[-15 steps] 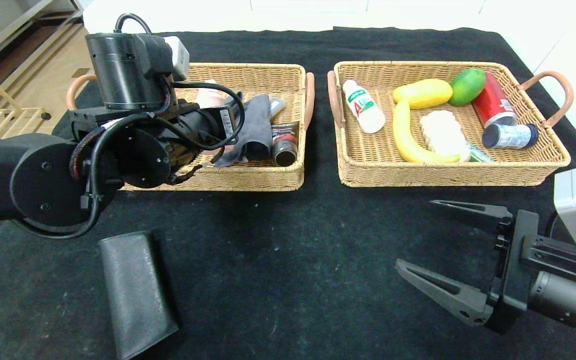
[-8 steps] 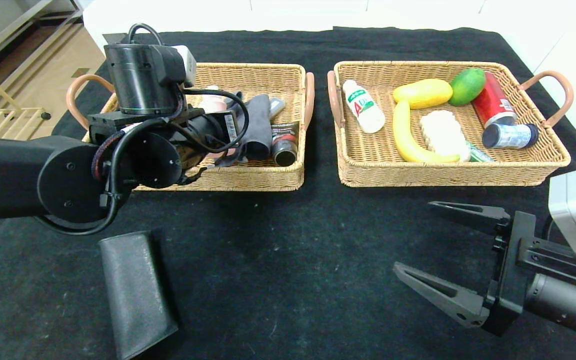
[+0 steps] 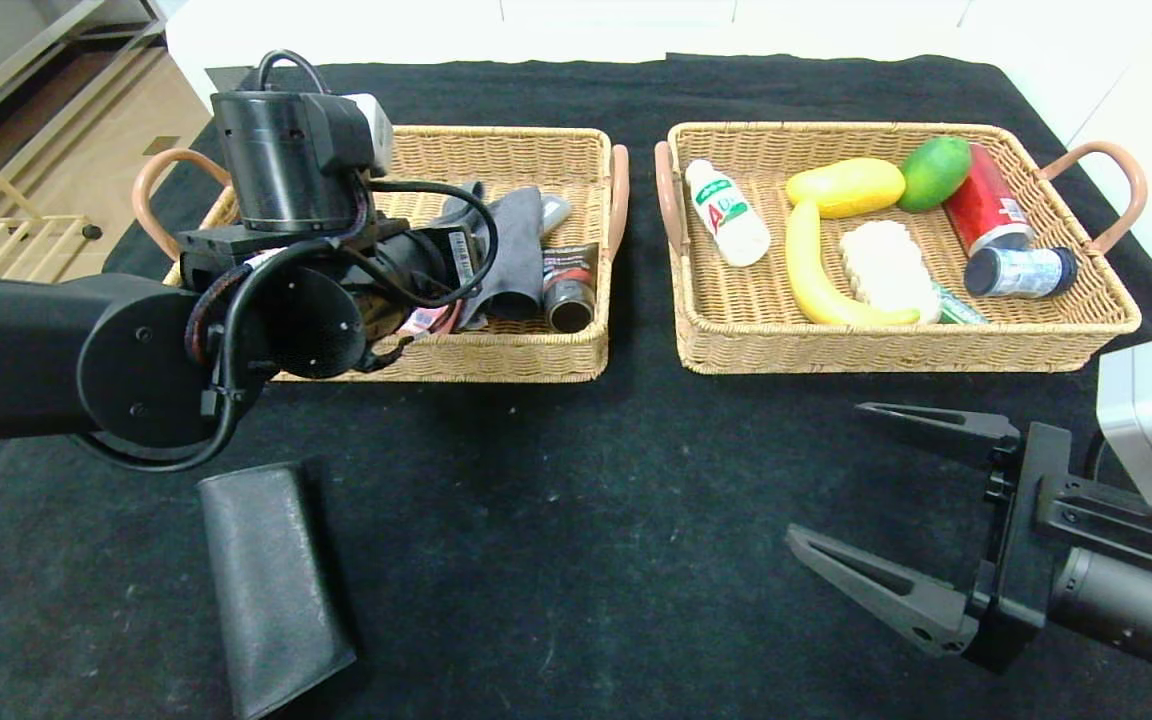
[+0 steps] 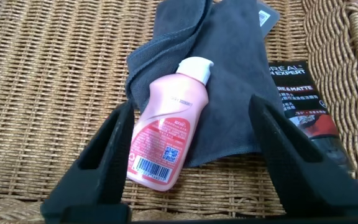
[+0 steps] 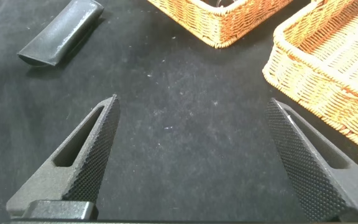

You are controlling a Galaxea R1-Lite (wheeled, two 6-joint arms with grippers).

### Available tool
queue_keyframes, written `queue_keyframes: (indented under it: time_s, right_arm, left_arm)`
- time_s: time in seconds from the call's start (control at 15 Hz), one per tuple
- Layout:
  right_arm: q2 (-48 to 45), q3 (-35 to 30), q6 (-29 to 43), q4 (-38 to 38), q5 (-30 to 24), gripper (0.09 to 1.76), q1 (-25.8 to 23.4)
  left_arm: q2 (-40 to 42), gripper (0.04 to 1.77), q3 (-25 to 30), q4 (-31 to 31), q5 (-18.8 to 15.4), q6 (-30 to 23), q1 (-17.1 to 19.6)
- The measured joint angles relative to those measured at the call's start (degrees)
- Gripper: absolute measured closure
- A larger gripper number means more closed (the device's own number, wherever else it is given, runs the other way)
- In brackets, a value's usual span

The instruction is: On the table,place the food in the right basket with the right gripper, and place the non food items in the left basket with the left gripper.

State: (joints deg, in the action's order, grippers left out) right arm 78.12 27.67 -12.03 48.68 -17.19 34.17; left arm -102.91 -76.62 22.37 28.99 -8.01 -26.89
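Two baskets sit side by side on the black table (image 3: pixel 576 500); positions below are taken from the left basket (image 3: pixel 496 350).

Left gripper (image 4: pixel 194 152): over the left basket's interior, jaws spread and released. The pink bottle (image 4: pixel 169 140) lies between them on the wicker floor, partly on a grey cloth (image 4: pixel 229 93), not clamped. Judged step: release of a non-food item into the left basket. To do it well, the arm should lift straight up, jaws wide, so neither finger drags the bottle or snags the cloth, and clear the rim before swinging away.

Left basket contents: pink bottle, grey cloth, and a dark cosmetic tube (image 3: pixel 569 285) along the wall nearest the right basket.

Black pouch (image 3: pixel 271 585): on the table, in front of the left basket and well apart from it, towards the robot. Appears to be the only item not yet sorted; non-food, so likely the left arm's next pick.

Right basket (image 3: pixel 896 345), just beside the left basket: white bottle (image 3: pixel 727 213), banana (image 3: pixel 814 275), yellow fruit (image 3: pixel 845 186), green fruit (image 3: pixel 935 171), pale block (image 3: pixel 886 265), red can (image 3: pixel 986 212), small blue-capped jar (image 3: pixel 1020 270).

Right gripper (image 3: pixel 866 500): parked low over bare table, in front of the right basket, jaws wide apart, holding nothing.
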Motion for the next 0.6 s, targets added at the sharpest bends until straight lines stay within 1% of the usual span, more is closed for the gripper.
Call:
queue_keyframes:
  time_s: [0.07, 0.33, 0.4, 0.6]
  right_arm:
    - [0.00, 0.00, -0.01, 0.00, 0.00, 0.14, 0.00]
    - [0.00, 0.00, 0.00, 0.00, -0.01, 0.14, 0.00]
    - [0.00, -0.11, -0.01, 0.00, -0.01, 0.14, 0.00]
    - [0.00, -0.17, -0.06, 0.07, -0.06, 0.14, 0.00]
  left_arm:
    - [0.16, 0.40, 0.22, -0.02, 0.09, -0.09, -0.04]
    - [2.74, 0.28, 1.49, -1.62, 2.56, -0.11, -0.30]
    - [4.01, 0.26, 2.21, -3.02, 3.06, -0.11, -0.30]
    - [9.45, 0.21, 4.62, -10.30, 3.61, -0.34, 0.09]
